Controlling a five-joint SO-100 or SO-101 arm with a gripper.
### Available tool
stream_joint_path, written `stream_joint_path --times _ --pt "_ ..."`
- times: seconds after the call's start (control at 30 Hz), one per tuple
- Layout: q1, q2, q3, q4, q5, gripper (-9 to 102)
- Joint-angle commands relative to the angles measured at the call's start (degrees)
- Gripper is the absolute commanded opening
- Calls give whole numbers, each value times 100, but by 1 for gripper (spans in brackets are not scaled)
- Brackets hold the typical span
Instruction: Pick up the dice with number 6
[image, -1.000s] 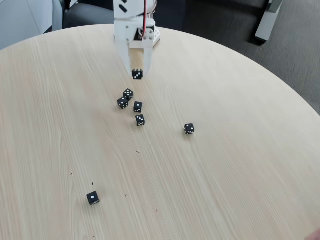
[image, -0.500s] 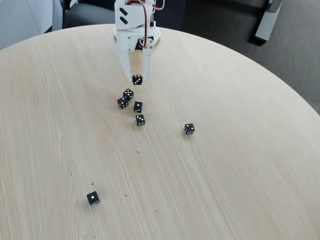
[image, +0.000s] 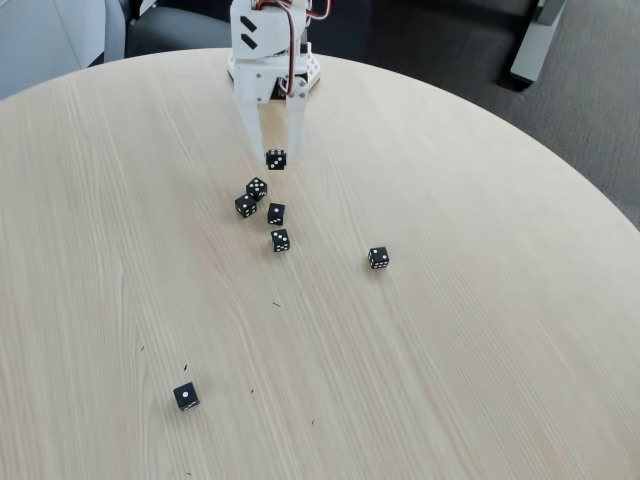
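Note:
The dice with number 6 (image: 275, 159) is a small black cube with white pips, seen in the fixed view near the table's far edge. It sits between the two white fingertips of my gripper (image: 276, 157), which points down from the white arm at the top of the frame. The jaws are shut on the die from both sides. I cannot tell whether the die touches the tabletop or hangs just above it.
Several same-looking black dice lie in a cluster just in front of the gripper, the nearest (image: 257, 187) close below the held one. Another die (image: 378, 258) lies to the right and a one-pip die (image: 185, 396) near the front left. The round wooden table (image: 480, 360) drops off at the right.
The gripper and the die in it have come down slightly toward the table and the cluster over the last second; in the last half second they barely moved. The other dice stayed put.

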Motion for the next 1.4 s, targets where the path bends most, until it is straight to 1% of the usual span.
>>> stream_joint_path --times 0.0,0.4,0.53,1.37 --pt "18 26 -26 -9 114 0" --pt "18 53 -26 -18 123 1" --pt "26 70 -26 -18 360 1" --pt "79 70 -26 -18 360 1"
